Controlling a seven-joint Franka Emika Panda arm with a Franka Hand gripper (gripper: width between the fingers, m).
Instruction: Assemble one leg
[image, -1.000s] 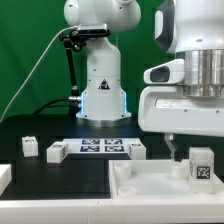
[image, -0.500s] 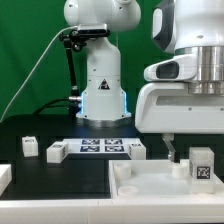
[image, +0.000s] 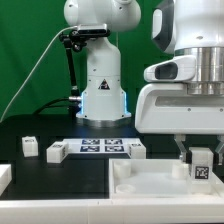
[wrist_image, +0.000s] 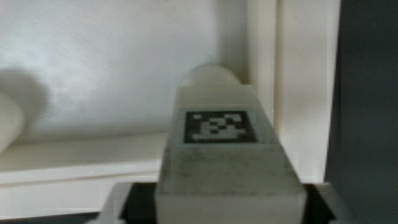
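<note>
The leg, a small white post with a black-and-white tag, stands upright on the large white tray-like piece at the exterior view's right. My gripper is down over it with a finger on each side. In the wrist view the leg fills the gap between the two dark pads, which press against its sides. My gripper is shut on the leg. The leg's base is hidden by the tray's rim.
The marker board lies in the middle of the black table. Three more loose white posts stand beside it. Another white part lies at the left edge. The robot base stands behind.
My gripper has closed on the leg, and its fingers now press on both sides of the leg.
</note>
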